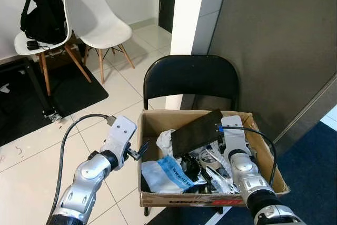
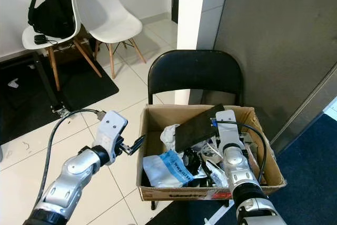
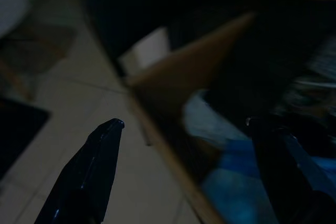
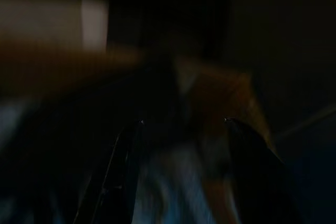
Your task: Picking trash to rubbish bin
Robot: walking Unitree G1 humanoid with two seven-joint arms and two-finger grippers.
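A brown cardboard box (image 1: 158,117) of trash stands on the seat of a black folding chair (image 1: 190,80). In it lie a flat black panel (image 1: 197,131), a blue-and-white plastic bag (image 1: 166,175), crumpled white paper (image 1: 164,139) and tangled dark scraps. My left gripper (image 1: 138,152) hovers just outside the box's left wall, open, with nothing between its fingers (image 3: 102,150). My right arm (image 1: 234,142) reaches into the box's right side, with the fingers above the trash. In the dim right wrist view the right gripper (image 4: 182,121) stands open over the trash.
Two white chairs (image 1: 97,17) stand at the back left, one carrying a black backpack (image 1: 45,14). A black mat (image 1: 58,96) lies on the tiled floor. A grey wall (image 1: 284,40) and a white pillar (image 1: 192,19) close off the right; blue carpet (image 1: 316,167) lies below.
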